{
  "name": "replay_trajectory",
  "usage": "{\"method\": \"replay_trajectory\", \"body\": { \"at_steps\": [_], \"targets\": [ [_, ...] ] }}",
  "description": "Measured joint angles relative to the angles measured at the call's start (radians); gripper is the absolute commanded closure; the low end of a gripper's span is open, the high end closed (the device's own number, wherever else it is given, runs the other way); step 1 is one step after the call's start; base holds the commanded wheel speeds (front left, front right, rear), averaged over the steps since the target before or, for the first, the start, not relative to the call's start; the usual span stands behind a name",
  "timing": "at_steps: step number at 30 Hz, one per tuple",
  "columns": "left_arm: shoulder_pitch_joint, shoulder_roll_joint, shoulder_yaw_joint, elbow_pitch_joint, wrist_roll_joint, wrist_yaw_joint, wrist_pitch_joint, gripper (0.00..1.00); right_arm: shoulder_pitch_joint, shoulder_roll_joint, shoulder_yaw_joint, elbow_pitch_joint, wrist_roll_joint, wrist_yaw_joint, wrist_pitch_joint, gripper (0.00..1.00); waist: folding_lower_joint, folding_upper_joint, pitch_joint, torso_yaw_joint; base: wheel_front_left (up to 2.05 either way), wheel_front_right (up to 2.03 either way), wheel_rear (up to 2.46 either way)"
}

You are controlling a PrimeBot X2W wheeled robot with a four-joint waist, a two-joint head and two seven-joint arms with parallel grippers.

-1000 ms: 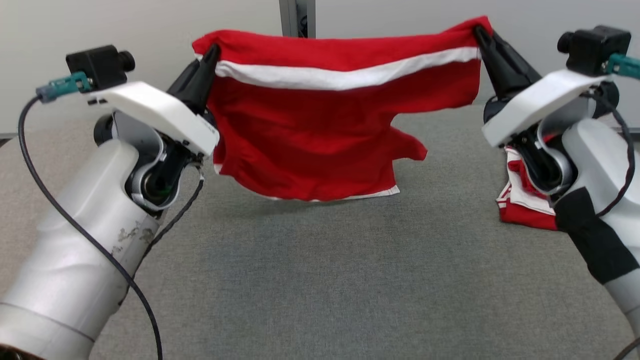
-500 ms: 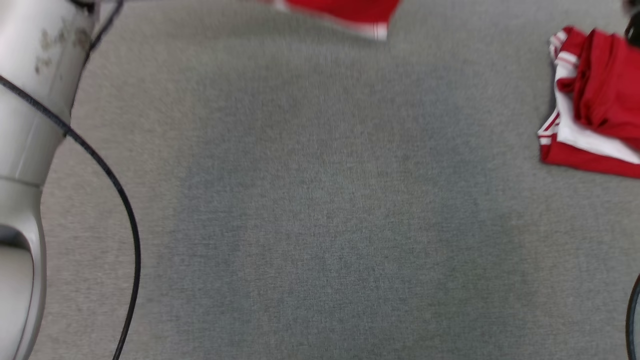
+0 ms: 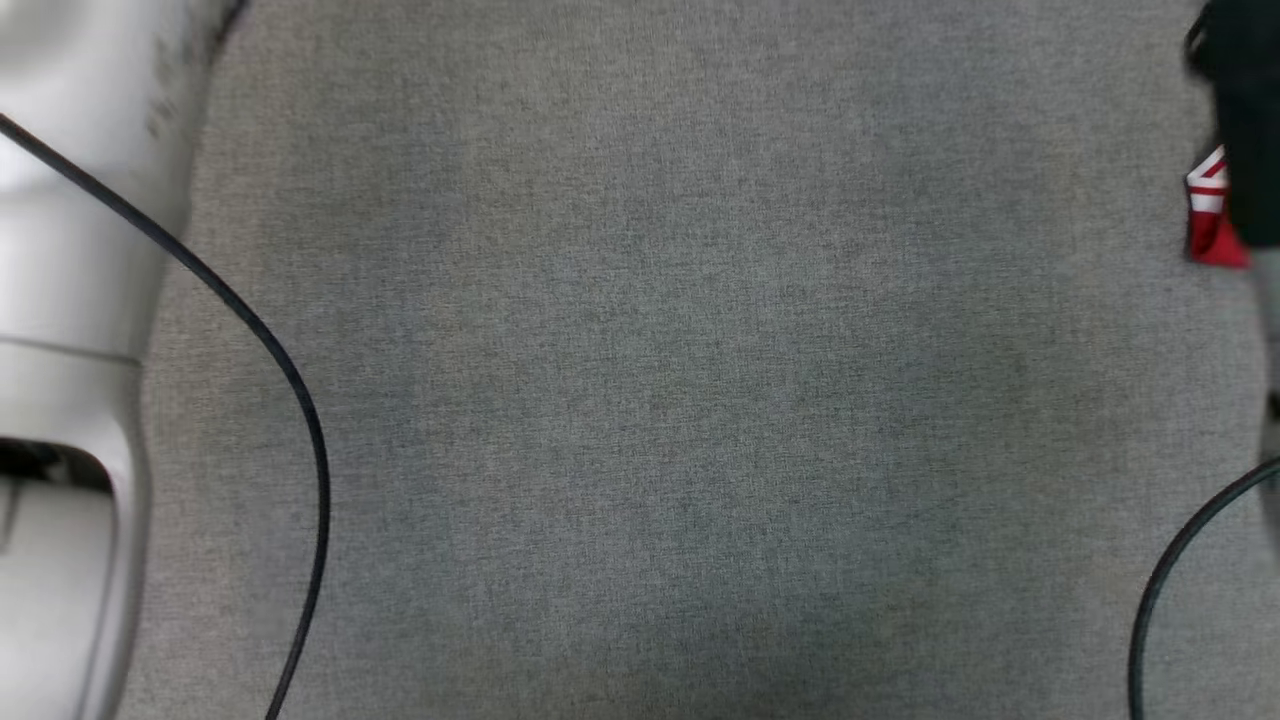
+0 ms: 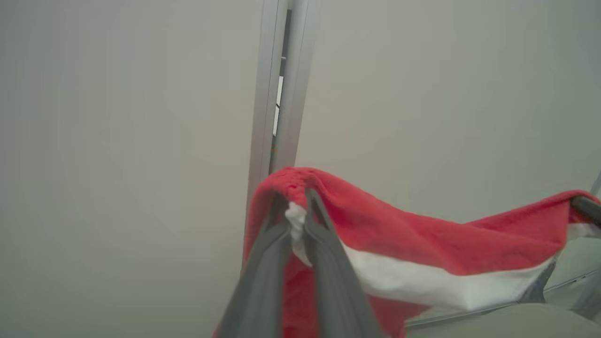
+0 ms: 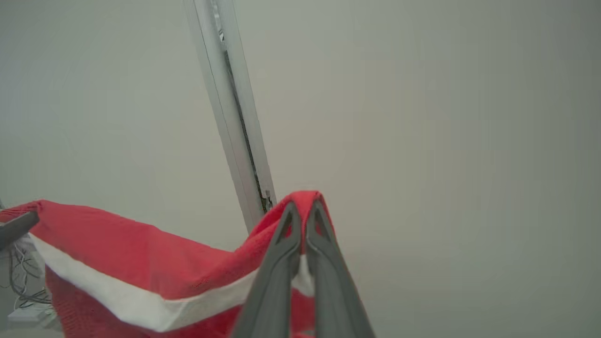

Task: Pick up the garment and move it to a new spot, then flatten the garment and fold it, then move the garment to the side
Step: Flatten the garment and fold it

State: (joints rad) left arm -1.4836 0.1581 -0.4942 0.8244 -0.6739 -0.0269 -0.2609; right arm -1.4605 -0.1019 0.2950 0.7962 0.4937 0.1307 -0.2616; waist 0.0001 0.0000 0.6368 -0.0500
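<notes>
**Garment held aloft between both hands; transfer step.** In the left wrist view your left hand (image 4: 296, 206) is closed narrowly on a bunched corner of the garment (image 4: 422, 244), red with a white band. In the right wrist view your right hand (image 5: 304, 209) is pinched shut on the opposite corner. The upper edge of the garment (image 5: 141, 263) runs between the two grips with a shallow sag, and the rest hangs below. Each wrist view also catches the other hand's dark finger at the far corner. Behind the cloth stand a plain wall (image 4: 117, 141) and a vertical metal post (image 4: 277, 94).

**Step in hand.** Judged from this, the pick-up is done and the move to a new spot is under way; flattening, folding and moving aside are not yet begun. The next move calls for lowering both hands together over the bare grey desk (image 3: 640, 400), keeping the top edge taut so that the hanging part meets the surface first and lays out without creases.

**Surroundings.** The head view looks down on open desk. The pale left forearm (image 3: 70, 300) and its black cable (image 3: 270, 350) cross the left side. At the right edge, a second red-and-white cloth (image 3: 1210, 220) lies partly behind the dark part of the right arm (image 3: 1240, 120). Keep the landing spot apart from that cloth, and watch that the cables do not drag over the fabric.
</notes>
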Motion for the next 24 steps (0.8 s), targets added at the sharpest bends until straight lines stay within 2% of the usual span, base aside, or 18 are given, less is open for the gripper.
{"method": "replay_trajectory", "body": {
  "at_steps": [8,15,21,24],
  "targets": [
    [0.151,-0.050,0.066,0.056,0.096,-0.055,0.000,1.00,0.155,0.008,0.041,0.049,0.011,0.000,0.000,1.00,0.0000,0.0000,0.009,0.011,0.00,0.00,0.00],
    [0.277,-0.076,0.083,0.156,0.142,-0.088,-0.001,1.00,0.290,-0.011,0.062,0.069,0.074,0.000,0.000,1.00,0.0000,0.0000,-0.041,0.032,0.00,0.00,0.00],
    [0.390,-0.081,0.049,0.243,0.173,-0.098,-0.001,1.00,0.410,-0.014,0.121,0.125,0.150,0.000,0.000,1.00,0.0000,0.0001,-0.121,0.042,0.00,0.00,0.00],
    [0.451,-0.088,-0.010,0.259,0.164,-0.100,-0.001,1.00,0.461,-0.012,0.189,0.188,0.199,0.000,0.001,1.00,0.0000,0.0001,-0.169,0.045,0.00,0.00,0.00]
  ]
}}
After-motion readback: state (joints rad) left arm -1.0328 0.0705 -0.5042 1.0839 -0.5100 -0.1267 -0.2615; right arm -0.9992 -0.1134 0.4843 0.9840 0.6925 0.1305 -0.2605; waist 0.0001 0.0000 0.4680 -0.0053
